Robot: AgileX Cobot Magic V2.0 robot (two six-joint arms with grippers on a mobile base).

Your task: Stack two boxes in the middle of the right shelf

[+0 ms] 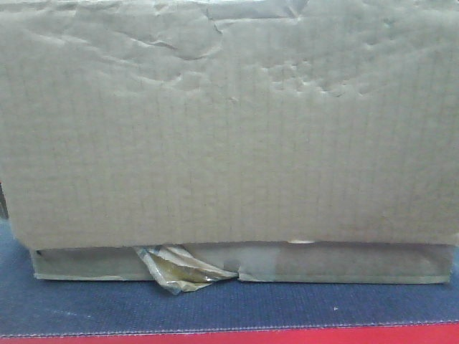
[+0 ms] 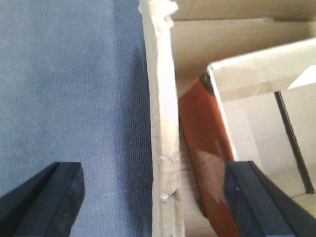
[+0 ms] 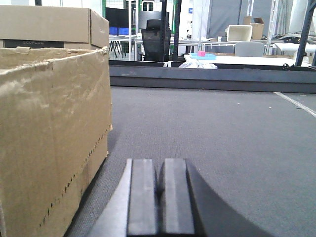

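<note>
My right fingers [image 3: 143, 197] have free bench [image 3: 222, 128] from twelve to three o'clock; a box [image 3: 49, 133] blocks nine. My left fingers [image 2: 49, 197] straddle a box wall [image 2: 163, 123] at twelve.

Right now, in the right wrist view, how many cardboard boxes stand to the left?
2. The ragged-edged box fills the near left; a second box shows behind it, top left. Others may be hidden behind them.

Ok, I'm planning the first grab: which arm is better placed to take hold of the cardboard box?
Left. The left gripper is open and straddles the box wall, one side outside, one inside. The right gripper is shut, low over the carpet, beside the box but apart from it.
</note>
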